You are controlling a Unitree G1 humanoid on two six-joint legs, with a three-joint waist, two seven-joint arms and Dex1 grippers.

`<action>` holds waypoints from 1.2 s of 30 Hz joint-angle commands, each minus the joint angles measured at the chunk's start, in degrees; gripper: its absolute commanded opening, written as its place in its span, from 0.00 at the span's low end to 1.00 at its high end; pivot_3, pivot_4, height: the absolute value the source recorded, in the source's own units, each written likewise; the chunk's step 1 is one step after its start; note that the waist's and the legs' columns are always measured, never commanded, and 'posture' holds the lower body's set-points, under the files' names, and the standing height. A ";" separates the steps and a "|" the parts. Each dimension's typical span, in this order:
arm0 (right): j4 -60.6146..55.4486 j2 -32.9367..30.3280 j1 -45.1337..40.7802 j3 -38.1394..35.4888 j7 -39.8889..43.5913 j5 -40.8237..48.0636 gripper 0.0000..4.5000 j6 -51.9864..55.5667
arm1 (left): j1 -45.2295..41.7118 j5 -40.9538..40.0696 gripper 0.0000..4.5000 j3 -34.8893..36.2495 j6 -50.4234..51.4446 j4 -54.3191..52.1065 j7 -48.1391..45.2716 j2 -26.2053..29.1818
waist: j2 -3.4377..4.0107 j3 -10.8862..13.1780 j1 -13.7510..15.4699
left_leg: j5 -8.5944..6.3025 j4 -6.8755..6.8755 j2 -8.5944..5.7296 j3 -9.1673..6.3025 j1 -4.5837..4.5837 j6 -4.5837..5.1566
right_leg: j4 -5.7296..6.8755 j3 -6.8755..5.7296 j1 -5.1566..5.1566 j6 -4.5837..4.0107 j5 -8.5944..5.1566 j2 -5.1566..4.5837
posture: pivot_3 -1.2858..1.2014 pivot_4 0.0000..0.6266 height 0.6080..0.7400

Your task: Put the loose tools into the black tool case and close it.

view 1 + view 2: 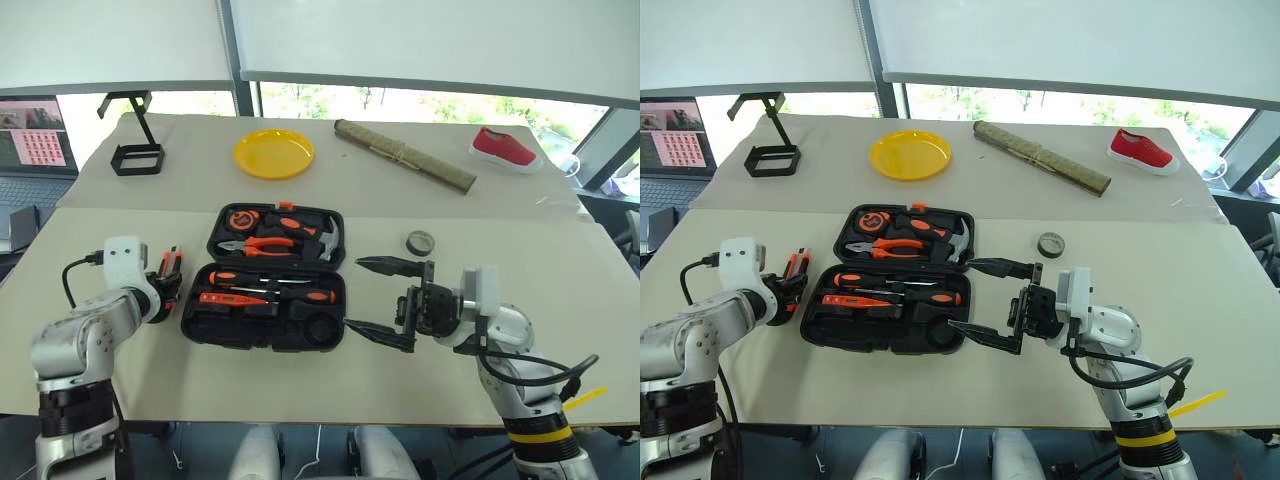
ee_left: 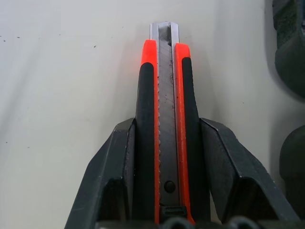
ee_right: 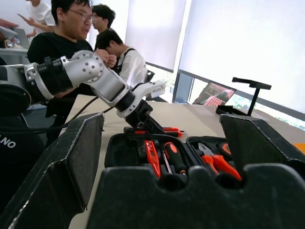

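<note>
Black tool case (image 1: 265, 290) lies open on the table (image 1: 520, 330) in front of us, both halves flat. In the far half we see orange-handled pliers (image 1: 262, 243), a hammer (image 1: 325, 240) and a round tape measure (image 1: 242, 217). In the near half sit two orange-and-black screwdrivers (image 1: 270, 279) and a slim red screwdriver (image 1: 232, 299); a round slot at its right corner looks vacant, though it is too dark for us to be sure. Our left gripper (image 2: 162, 157) is just left of the case, its two black fingers (image 2: 116, 162) pressed against both sides of the orange-and-black utility knife (image 2: 164, 105), which lies along them over the tabletop. Our right gripper (image 1: 385, 300) hangs just right of the case with its jaws spread wide and nothing between them, pointing toward the case. Beyond it, apart from the case, the small dark tape roll (image 1: 421, 242) rests on the table. Farther back we see a yellow plate (image 1: 273, 153), a rolled mat (image 1: 405, 155), a red shoe (image 1: 505, 148) and a black wire stand (image 1: 137, 135)
</note>
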 commanded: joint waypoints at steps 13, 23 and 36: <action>-3.91 -5.54 2.28 -1.70 2.85 3.49 1.00 3.95 | -0.95 1.77 0.35 -17.58 -45.31 1.71 -70.70 20.41 | -0.05 0.30 1.03 | 0.02 0.00 0.04 0.47 -0.15 -0.02 | -0.24 -0.13 -0.02 -0.07 -0.03 0.05 | 0.52 0.24 1.00; -9.10 -7.90 8.18 -1.64 1.32 2.24 1.00 4.56 | -10.40 13.59 0.35 -31.29 -55.58 10.79 -78.24 21.05 | -0.06 0.31 0.24 | -0.01 0.00 0.15 0.43 -0.37 0.04 | -0.25 -0.10 -0.17 -0.04 -0.04 0.25 | 0.52 0.24 1.00; -9.45 -9.16 9.94 -1.12 0.35 1.07 1.00 4.71 | -11.44 20.39 0.35 -35.48 -55.05 11.92 -77.85 21.97 | -0.06 0.31 0.28 | -0.01 0.01 0.15 0.40 -0.36 0.04 | -0.23 -0.12 -0.17 -0.02 -0.05 0.25 | 0.52 0.24 1.00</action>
